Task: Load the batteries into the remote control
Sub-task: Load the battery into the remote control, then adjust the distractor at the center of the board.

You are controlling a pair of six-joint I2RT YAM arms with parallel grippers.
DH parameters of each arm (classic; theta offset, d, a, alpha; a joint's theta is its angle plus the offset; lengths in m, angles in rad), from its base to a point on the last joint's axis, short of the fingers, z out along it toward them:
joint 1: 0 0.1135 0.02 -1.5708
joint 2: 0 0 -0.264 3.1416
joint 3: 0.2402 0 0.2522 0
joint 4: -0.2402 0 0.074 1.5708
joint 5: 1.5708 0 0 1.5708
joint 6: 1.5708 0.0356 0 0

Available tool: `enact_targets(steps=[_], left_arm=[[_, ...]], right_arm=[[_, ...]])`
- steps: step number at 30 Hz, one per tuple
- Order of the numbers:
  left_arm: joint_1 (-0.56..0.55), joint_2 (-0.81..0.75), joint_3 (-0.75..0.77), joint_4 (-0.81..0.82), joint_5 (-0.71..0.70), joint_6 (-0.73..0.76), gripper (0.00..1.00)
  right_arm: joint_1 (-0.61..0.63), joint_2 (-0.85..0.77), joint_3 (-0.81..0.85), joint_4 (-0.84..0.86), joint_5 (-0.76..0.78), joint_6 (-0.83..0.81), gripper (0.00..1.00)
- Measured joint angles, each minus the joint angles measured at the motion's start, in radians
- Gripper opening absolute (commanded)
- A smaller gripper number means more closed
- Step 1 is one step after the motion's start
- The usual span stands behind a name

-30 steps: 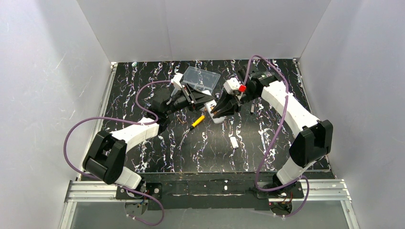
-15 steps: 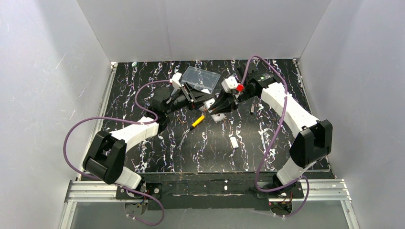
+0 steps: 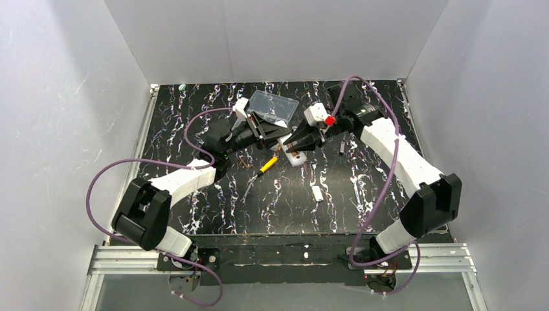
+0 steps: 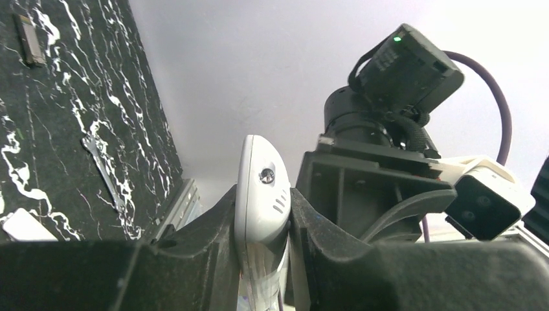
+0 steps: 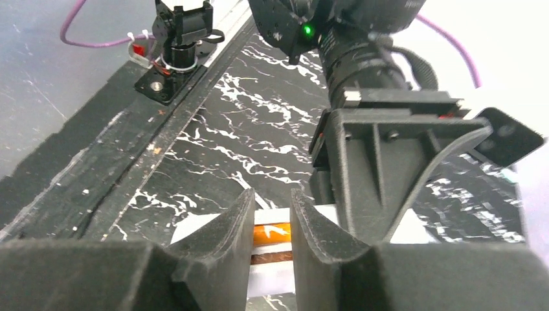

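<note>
Just in front of the clear box (image 3: 273, 107), your left gripper (image 4: 262, 223) is clamped on the remote control (image 4: 261, 188). Further right, still before the box, your right gripper (image 5: 272, 202) straddles an orange battery (image 5: 272, 233) lying in the remote; you cannot tell whether it grips.

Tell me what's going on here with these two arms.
The left arm's fingers are clamped on the remote control. The right arm's fingers are up against the remote, with an orange battery showing in the gap between them, against its white body. Whether they grip the battery isn't clear.
</note>
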Motion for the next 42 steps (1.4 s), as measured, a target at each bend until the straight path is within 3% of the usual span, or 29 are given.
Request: enact_targets(steps=[4, 9, 14, 21, 23, 25, 27, 30, 35, 42], left_arm=[[-0.007, 0.000, 0.000, 0.025, 0.019, -0.010, 0.00], [-0.009, 0.000, 0.000, 0.033, 0.032, -0.010, 0.00], [-0.008, 0.000, -0.001, 0.034, 0.038, -0.010, 0.00], [-0.008, 0.000, -0.003, 0.034, 0.061, 0.002, 0.00], [-0.008, 0.000, -0.009, 0.032, 0.071, 0.014, 0.00], [-0.008, -0.022, -0.037, -0.019, 0.076, 0.053, 0.00], [-0.007, -0.062, -0.041, -0.097, 0.079, 0.105, 0.00], [-0.007, -0.140, -0.032, -0.200, 0.093, 0.175, 0.00], [-0.006, -0.165, -0.029, -0.257, 0.093, 0.205, 0.00], [-0.003, -0.214, -0.029, -0.338, 0.093, 0.246, 0.00]], right_arm=[[0.000, -0.109, -0.060, 0.169, 0.005, 0.127, 0.39], [0.000, -0.332, -0.337, 0.645, 0.082, 0.439, 0.49], [0.001, -0.415, -0.570, 1.011, 0.327, 0.750, 0.53], [-0.009, -0.464, -0.622, 1.180, 0.734, 1.088, 0.50], [-0.011, -0.482, -0.621, 1.180, 0.923, 1.210, 0.46], [-0.013, -0.410, -0.473, 0.903, 1.181, 1.349, 0.47], [-0.015, -0.231, -0.261, 0.680, 1.293, 1.445, 0.47], [-0.004, 0.027, -0.215, 0.491, 1.318, 1.635, 0.50], [0.061, 0.282, -0.132, 0.441, 1.306, 1.756, 0.55], [0.110, 0.384, -0.072, 0.397, 1.284, 1.886, 0.56]])
